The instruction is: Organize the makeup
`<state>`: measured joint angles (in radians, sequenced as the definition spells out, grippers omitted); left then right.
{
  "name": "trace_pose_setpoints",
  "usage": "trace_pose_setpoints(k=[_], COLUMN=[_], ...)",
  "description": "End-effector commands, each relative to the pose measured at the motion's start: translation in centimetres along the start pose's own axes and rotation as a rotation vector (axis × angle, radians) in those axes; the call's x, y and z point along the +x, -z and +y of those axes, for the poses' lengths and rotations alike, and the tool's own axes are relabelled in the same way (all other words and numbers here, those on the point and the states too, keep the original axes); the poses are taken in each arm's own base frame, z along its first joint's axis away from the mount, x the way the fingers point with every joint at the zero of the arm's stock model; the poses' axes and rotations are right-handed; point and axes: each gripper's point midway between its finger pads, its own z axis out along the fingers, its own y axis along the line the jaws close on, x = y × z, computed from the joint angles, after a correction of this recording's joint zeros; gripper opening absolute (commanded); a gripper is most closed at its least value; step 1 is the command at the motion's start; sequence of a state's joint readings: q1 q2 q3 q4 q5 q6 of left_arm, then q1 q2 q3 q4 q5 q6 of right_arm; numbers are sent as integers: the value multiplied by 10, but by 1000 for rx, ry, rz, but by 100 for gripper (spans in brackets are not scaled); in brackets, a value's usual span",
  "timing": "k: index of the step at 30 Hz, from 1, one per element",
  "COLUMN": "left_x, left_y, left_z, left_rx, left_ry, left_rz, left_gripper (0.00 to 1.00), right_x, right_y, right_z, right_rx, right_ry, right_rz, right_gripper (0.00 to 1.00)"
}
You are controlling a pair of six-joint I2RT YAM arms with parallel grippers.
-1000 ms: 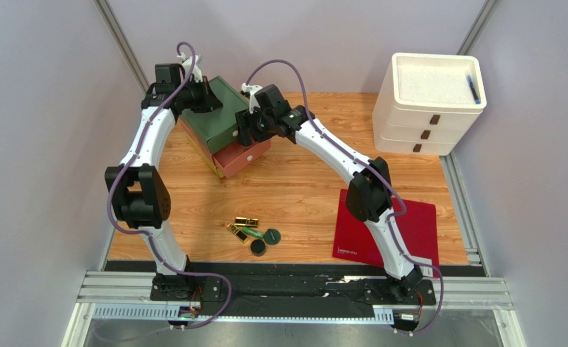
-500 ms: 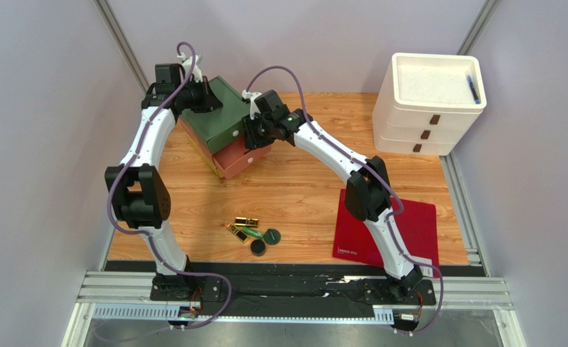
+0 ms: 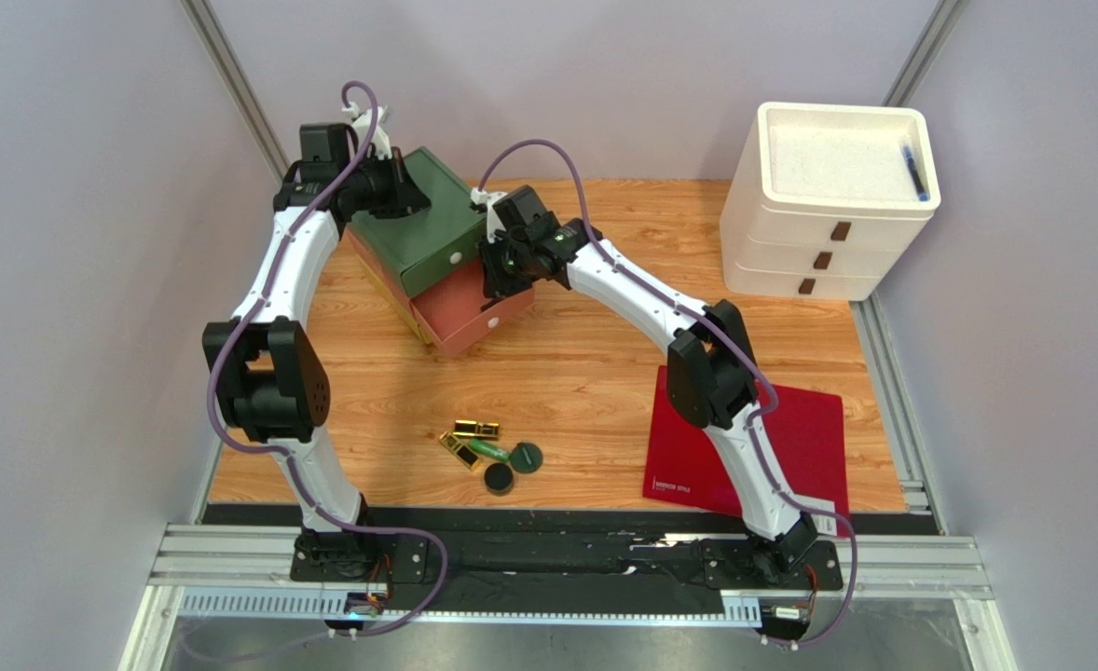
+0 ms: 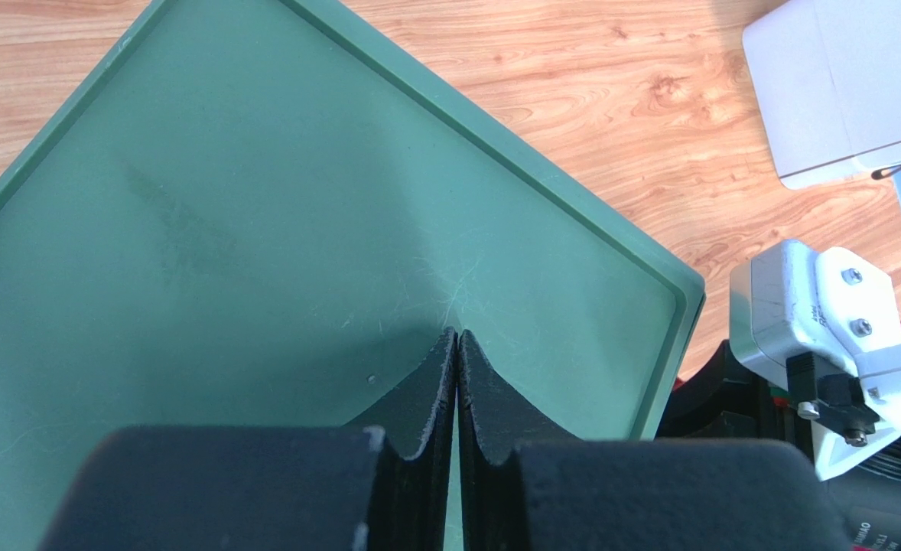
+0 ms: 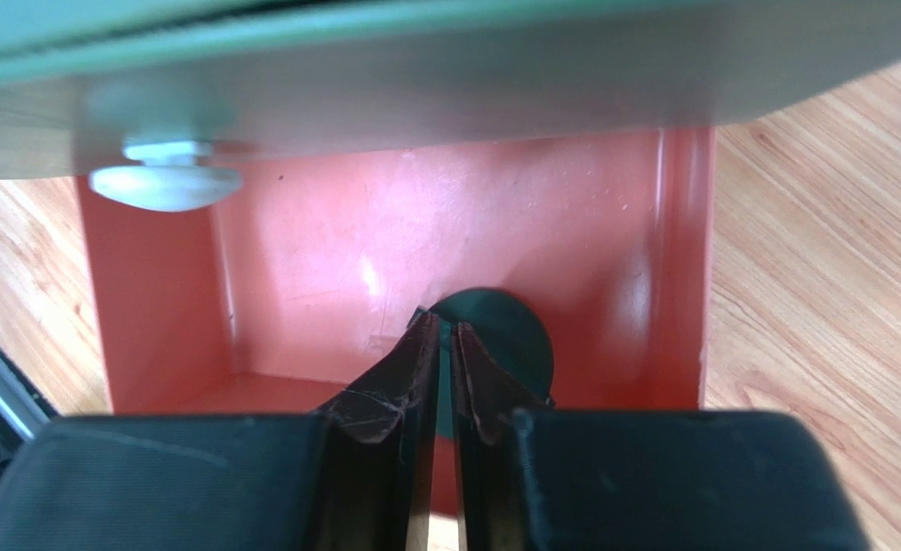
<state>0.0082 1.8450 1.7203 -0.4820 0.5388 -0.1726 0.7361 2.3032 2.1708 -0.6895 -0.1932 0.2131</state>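
Note:
The makeup lies in a small heap near the table's front: gold lipstick tubes [image 3: 478,428], a green tube [image 3: 486,450] and two dark green compacts [image 3: 524,455]. Another dark green compact [image 5: 510,333] lies inside the pulled-out red drawer [image 5: 306,276], just beyond my right gripper [image 5: 444,325]. That gripper hangs over the drawer [image 3: 474,319], shut to a thin slit and holding nothing. My left gripper [image 4: 456,335] is shut, with its tips on the green top [image 4: 248,230] of the drawer box [image 3: 422,224].
A white knob [image 5: 166,184] sticks out of the green drawer front above the red drawer. A white three-drawer unit [image 3: 828,196] with a blue pen [image 3: 913,171] on top stands back right. A flat red sheet [image 3: 793,434] lies under the right arm.
My right gripper has closed from wide open to nearly shut and shifted slightly nearer over the red drawer. The left arm has not moved.

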Motion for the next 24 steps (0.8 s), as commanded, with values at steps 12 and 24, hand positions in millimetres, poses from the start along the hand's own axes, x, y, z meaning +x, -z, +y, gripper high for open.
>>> trace_pose_setpoints(k=[12,24], left_x=[83,85], left_y=[-8,-5], left_z=[20,16], left_rx=[-63,-54], left_ry=[120,127], left_rz=[261,253], left_gripper=[8,8], right_x=[-120,77], right_y=[115,137], right_z=[39,30], right_rx=[-25,-68], right_ry=[97,201], right_rz=[-407,140], right_gripper=[63,70])
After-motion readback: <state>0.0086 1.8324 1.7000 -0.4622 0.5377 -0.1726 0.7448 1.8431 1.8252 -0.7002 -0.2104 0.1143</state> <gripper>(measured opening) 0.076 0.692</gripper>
